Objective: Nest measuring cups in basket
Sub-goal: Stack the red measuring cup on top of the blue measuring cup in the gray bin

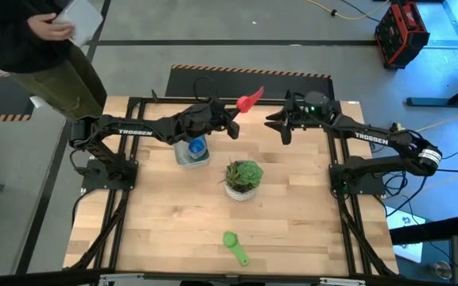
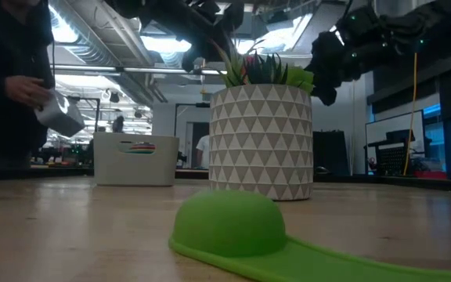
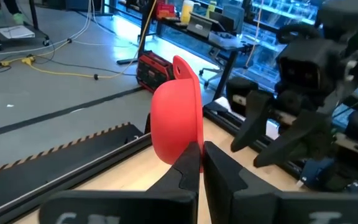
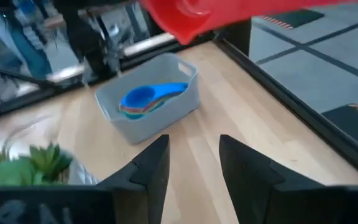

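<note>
Overhead, TROSSEN lettering on both arms; left gripper [image 1: 234, 127] pinching red cup [image 1: 250, 99]

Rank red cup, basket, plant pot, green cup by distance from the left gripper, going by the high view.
1. Red cup: clamped in the left gripper, at the table's far edge.
2. Basket: just below the left arm, blue cup inside.
3. Plant pot: table centre.
4. Green cup: near the front edge, farthest.

Potted plant [image 1: 242, 179] mid-table below both claws; person [image 1: 50, 56] standing beyond table's corner, behind left claw.
</note>
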You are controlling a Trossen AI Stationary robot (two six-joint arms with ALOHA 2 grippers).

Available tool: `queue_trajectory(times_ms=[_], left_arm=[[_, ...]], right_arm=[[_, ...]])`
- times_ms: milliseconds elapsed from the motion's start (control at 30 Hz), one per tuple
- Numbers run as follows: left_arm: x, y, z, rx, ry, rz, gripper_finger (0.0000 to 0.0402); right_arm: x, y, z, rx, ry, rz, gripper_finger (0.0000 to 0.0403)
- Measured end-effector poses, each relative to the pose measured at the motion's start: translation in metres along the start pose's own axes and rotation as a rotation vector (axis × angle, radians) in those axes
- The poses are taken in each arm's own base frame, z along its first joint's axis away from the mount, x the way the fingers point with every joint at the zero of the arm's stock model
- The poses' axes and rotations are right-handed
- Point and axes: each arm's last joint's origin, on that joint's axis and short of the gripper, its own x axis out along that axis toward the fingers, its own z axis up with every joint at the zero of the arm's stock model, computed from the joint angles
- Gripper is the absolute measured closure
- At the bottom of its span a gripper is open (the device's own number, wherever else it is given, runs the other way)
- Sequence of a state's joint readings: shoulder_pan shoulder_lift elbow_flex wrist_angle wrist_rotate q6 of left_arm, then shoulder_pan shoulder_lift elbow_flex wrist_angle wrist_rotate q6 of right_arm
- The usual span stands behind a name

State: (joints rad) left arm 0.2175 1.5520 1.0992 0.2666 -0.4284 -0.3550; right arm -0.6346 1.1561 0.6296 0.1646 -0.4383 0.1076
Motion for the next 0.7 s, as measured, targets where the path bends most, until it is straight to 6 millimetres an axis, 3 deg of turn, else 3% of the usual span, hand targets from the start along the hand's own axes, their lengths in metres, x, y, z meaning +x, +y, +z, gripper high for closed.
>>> queue_trajectory(times_ms=[333, 700], left_arm=[[-0.0001, -0.0017, 0.0044, -0.003, -0.042, -0.018, 0.0399], [-0.0003, -0.0034, 0.0073, -0.016, -0.063, -0.053, 0.0398]], right_arm=[[-0.0009, -0.0006, -0.0095, 0.106, -0.17, 0.034, 0.0258], [-0.0009, 0.0009, -0.0088, 0.113, -0.187, 0.044, 0.0258]])
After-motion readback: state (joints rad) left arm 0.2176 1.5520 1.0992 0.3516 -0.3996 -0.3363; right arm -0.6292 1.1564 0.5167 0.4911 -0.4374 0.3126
